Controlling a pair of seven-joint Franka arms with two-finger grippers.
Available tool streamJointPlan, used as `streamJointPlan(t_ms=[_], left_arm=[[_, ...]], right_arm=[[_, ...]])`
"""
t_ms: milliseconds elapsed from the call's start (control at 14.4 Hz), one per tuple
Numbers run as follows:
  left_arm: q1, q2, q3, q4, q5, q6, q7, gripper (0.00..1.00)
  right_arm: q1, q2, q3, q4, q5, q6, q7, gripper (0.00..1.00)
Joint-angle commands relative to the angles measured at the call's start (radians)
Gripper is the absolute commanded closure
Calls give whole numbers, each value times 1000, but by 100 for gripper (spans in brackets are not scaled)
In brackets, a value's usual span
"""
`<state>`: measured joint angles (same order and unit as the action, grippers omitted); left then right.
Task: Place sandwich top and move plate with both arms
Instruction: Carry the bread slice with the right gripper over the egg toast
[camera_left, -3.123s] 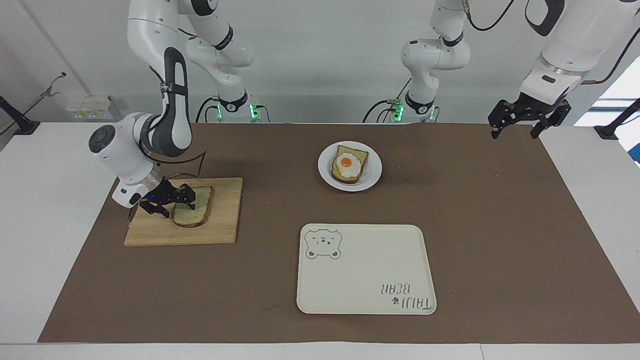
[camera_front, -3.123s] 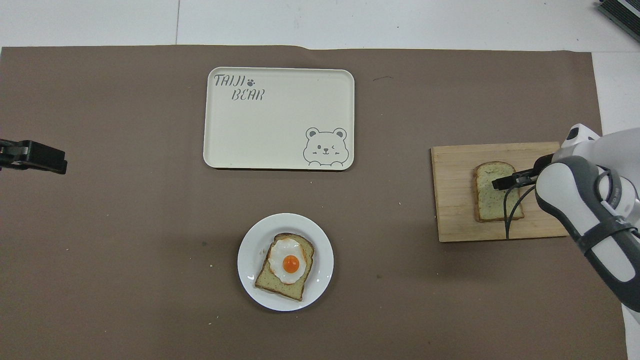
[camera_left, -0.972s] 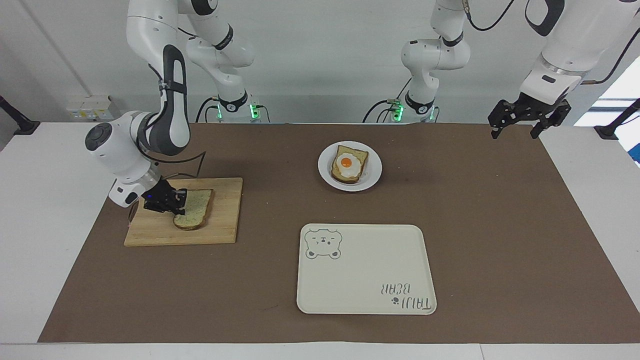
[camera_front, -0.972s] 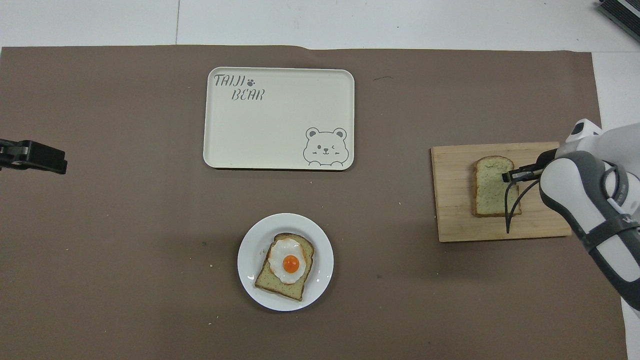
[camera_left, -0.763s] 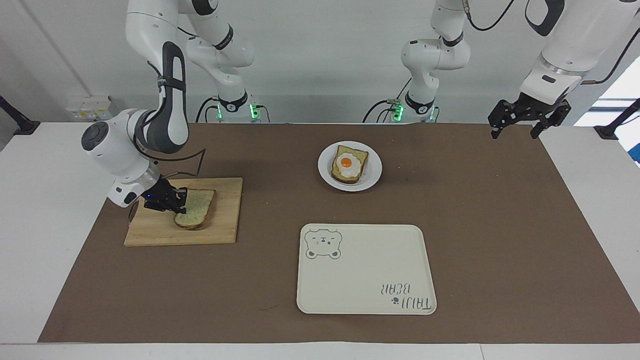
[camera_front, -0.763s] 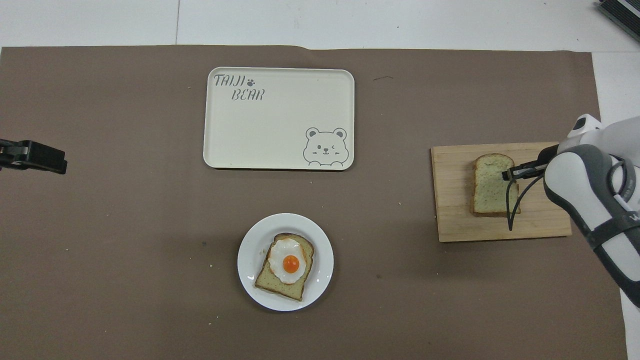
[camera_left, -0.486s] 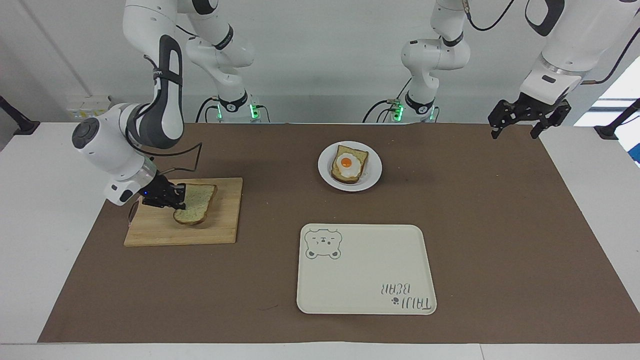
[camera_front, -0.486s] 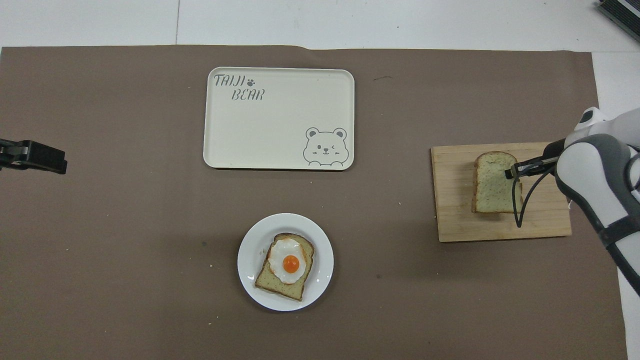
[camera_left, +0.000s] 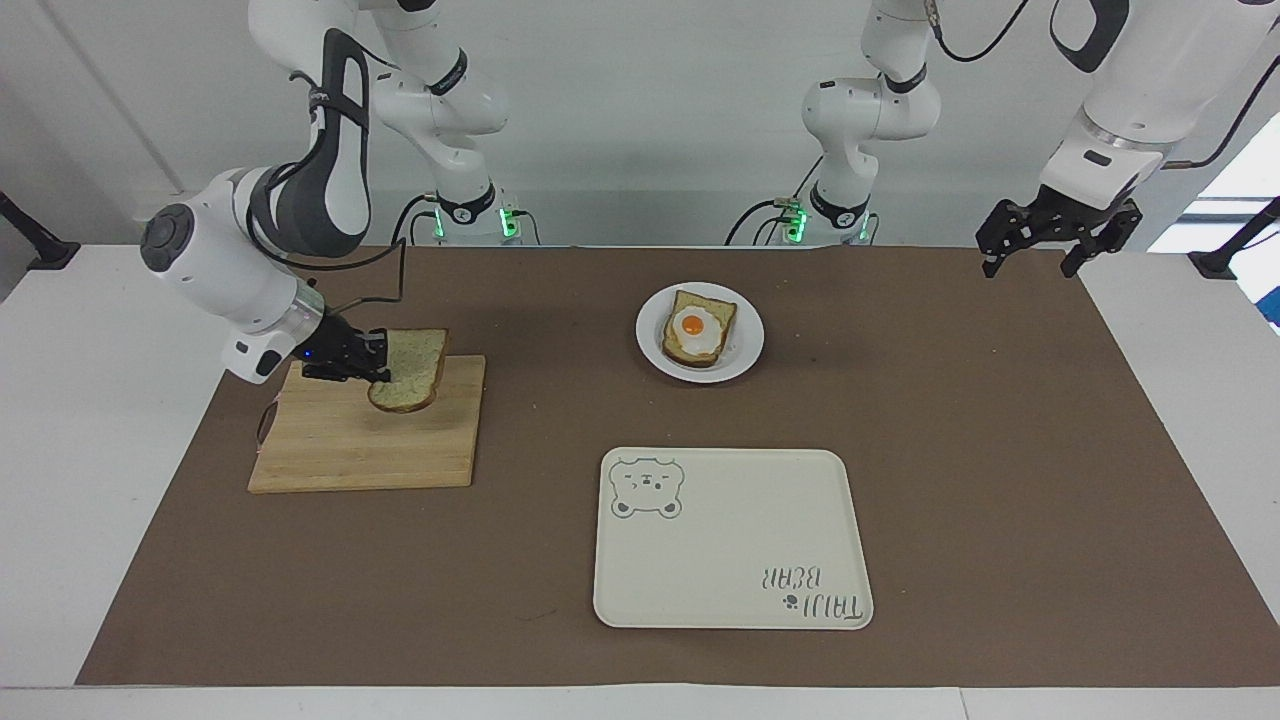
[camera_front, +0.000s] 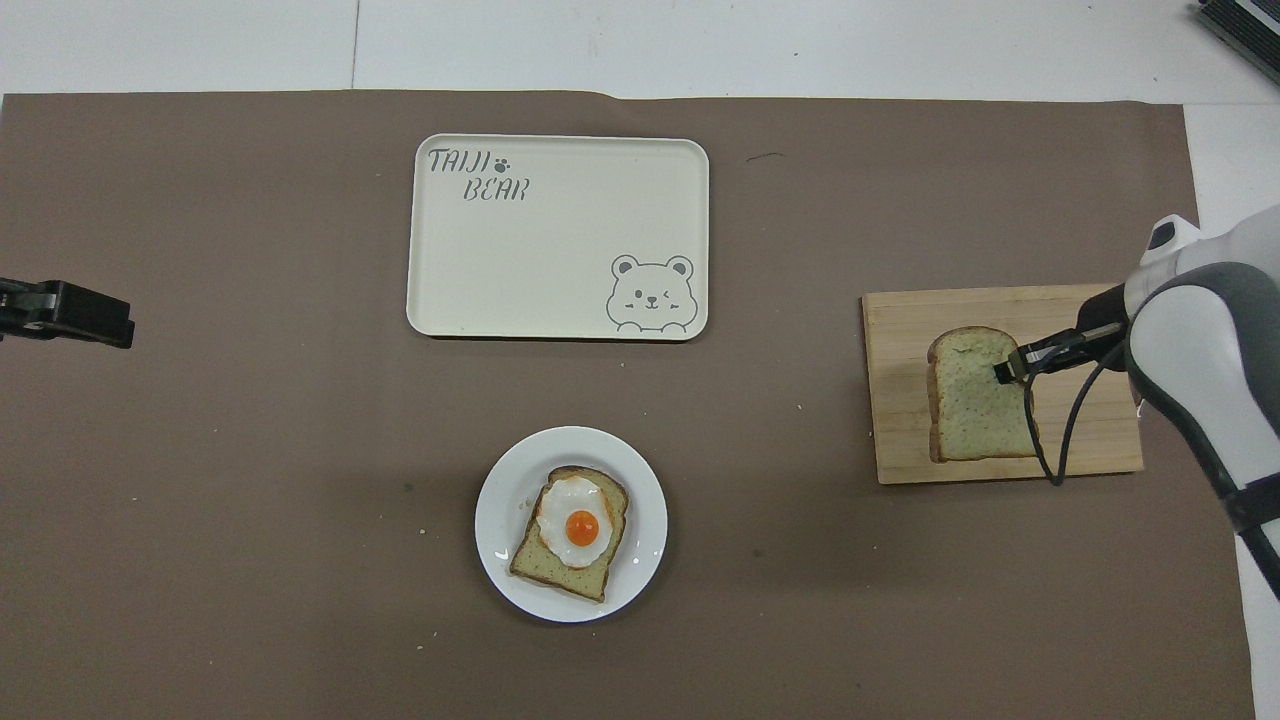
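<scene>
The sandwich top (camera_left: 412, 368) (camera_front: 975, 412), a speckled pale slice with a brown crust, hangs tilted a little above the wooden cutting board (camera_left: 340, 450) (camera_front: 900, 440). My right gripper (camera_left: 375, 362) (camera_front: 1005, 372) is shut on one side edge of the slice. The small white plate (camera_left: 745, 360) (camera_front: 495, 520) sits mid-table near the robots and carries a bread slice with a fried egg (camera_left: 697, 328) (camera_front: 572, 530). My left gripper (camera_left: 1028, 268) (camera_front: 100, 322) waits open and holds nothing, raised over the brown mat's edge at the left arm's end.
A cream rectangular tray (camera_left: 730, 540) (camera_front: 560, 250) with a bear drawing lies farther from the robots than the plate. The cutting board lies at the right arm's end of the table. A brown mat (camera_left: 1000, 450) covers the table.
My right gripper has lifted the slice off the cutting board, raising it and carrying it a little toward the robots and the plate. The left arm has not moved.
</scene>
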<state>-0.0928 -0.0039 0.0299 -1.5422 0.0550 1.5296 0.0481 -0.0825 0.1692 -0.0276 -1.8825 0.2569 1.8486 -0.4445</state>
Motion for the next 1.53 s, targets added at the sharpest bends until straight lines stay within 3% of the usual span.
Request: streamJointPlan(t_ms=[0,208,902,1111,1458], left_arm=[[1,4,-1,13,9,-19,-8,0],[1,4,-1,13,9,-19,-8,0],[1,4,-1,13,8,-19,-8,0],[1,4,-1,13,9,-19,-8,0],[1,4,-1,13,9,-19,-8,0]], right_arm=[[-3,-10,64,-10,25,-6,79,100],[1,-13,126,-20,24,9,125,100],[279,-28,133,-24,50,56,404,100],[363,-33,135,-29,53,125,536,100],[504,-16,135,-33,143,188,642,100]])
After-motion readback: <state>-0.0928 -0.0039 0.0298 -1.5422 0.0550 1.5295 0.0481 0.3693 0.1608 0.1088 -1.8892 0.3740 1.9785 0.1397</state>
